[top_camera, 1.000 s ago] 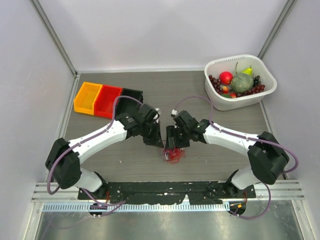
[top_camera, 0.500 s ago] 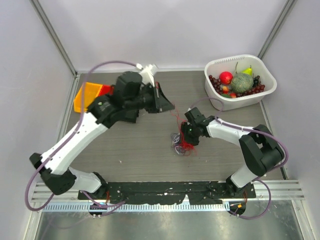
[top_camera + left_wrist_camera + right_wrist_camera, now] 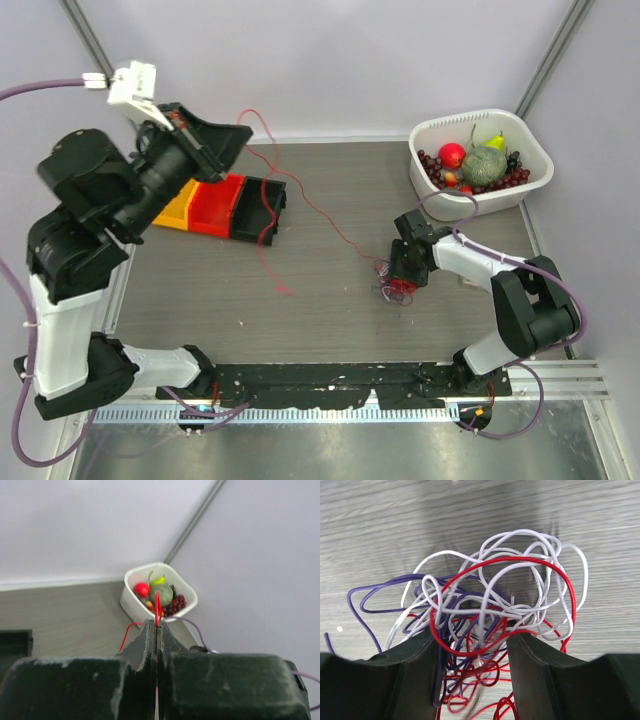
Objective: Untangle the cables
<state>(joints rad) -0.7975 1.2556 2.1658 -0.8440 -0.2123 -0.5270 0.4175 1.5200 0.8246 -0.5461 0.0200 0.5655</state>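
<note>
The cables (image 3: 397,290) sit in a small messy bunch on the table (image 3: 330,335), over on the right side, close to the right arm. The right gripper (image 3: 405,272) is down on the bunch. Its jaws stand apart, one on each side, and the wires between them look loose, not squeezed. One red wire (image 3: 318,213) comes out of the bunch and runs a long way up and to the left, to the left gripper (image 3: 238,132), which is high in the air over the far left corner. The left jaws are pressed tight together with the red wire pinched between them. So the long line of that wire goes from low right to high left. Another bit of it hangs down to the table near the middle. I think the next pull should go along that line, away from the bunch, while the right gripper holds the bunch down. If the bunch lifts, the knot may just get tighter.
</note>
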